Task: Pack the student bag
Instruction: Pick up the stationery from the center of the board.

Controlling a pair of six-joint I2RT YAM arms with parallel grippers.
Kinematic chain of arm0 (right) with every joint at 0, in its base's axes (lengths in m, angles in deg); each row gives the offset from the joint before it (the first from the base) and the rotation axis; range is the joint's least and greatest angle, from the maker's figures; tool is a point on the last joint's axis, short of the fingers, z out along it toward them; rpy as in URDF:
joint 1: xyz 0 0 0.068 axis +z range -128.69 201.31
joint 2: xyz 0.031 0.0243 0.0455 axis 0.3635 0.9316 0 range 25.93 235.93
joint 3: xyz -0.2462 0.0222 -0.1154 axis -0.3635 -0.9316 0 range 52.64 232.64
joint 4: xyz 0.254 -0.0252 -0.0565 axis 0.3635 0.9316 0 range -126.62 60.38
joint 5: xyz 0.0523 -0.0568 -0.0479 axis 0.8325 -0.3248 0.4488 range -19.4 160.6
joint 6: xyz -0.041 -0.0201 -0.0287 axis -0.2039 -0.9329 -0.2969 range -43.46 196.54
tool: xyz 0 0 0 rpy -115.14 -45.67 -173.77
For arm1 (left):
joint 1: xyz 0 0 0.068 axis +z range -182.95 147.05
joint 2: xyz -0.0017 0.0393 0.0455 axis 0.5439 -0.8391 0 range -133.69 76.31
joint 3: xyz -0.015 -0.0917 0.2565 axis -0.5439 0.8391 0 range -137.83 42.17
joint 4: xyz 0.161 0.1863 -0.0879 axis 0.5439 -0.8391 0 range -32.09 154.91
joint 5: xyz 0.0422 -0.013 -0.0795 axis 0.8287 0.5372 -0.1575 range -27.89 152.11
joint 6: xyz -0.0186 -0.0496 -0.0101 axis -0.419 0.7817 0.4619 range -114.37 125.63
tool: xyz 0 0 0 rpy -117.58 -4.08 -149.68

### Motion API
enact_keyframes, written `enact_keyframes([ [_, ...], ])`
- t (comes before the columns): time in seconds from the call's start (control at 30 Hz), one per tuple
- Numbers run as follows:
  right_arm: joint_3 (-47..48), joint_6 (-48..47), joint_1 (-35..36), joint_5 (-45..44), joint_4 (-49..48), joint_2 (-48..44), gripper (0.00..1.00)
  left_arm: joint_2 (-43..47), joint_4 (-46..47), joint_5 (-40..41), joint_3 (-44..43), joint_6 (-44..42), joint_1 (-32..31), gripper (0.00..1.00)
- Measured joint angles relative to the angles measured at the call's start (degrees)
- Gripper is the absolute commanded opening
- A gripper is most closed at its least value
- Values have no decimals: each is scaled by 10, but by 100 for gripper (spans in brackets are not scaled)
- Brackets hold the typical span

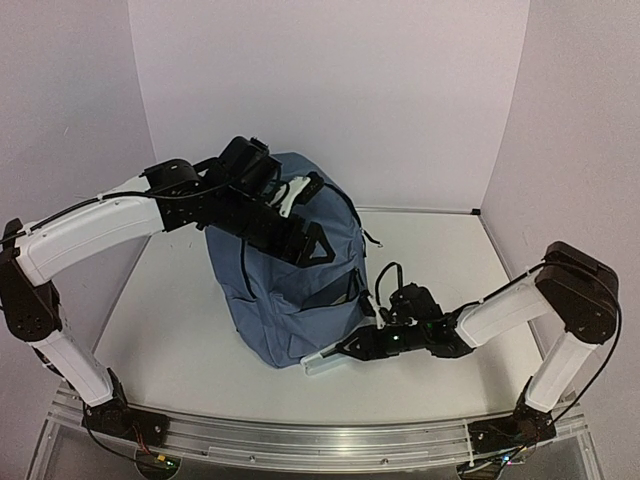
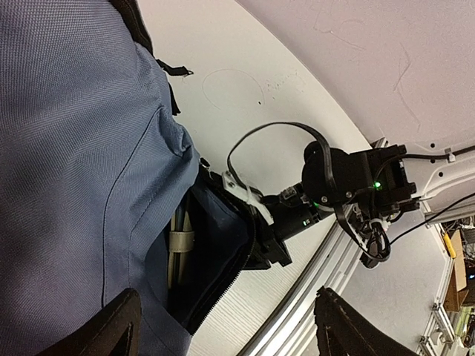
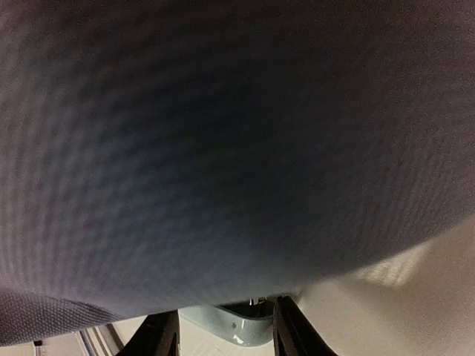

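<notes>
The student bag (image 1: 270, 290), a big slate-blue backpack, stands upright mid-table. My left gripper (image 1: 305, 243) hovers over its front face, open, with nothing between its black fingers (image 2: 111, 330). In the left wrist view the bag's (image 2: 67, 148) front pocket (image 2: 204, 256) gapes unzipped, with pale stick-like items (image 2: 178, 241) inside. My right gripper (image 1: 345, 350) lies low at the bag's base, near that pocket's mouth, part open at a pale grey-blue flat object (image 1: 322, 361). In the right wrist view that object (image 3: 237, 325) spans the fingers (image 3: 159, 337), and bag fabric (image 3: 223, 148) fills the rest.
The white table (image 1: 170, 340) ends at an aluminium rail (image 1: 320, 435) along the near edge. Lilac walls close in behind and at both sides. A black cable (image 2: 274, 126) loops over my right wrist. Black straps (image 1: 330, 205) hang off the bag's top.
</notes>
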Motion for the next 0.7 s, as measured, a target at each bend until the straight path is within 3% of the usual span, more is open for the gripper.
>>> enact_keyframes([
  [0.23,8,-16,83,17,2,4,40,0,0,5,1,0,5,81],
  [0.53,-3,-58,132,-89,11,-40,69,0,-1,9,11,0,15,82],
  [0.7,-15,-108,136,-164,-7,-69,74,0,-1,9,11,0,18,83],
])
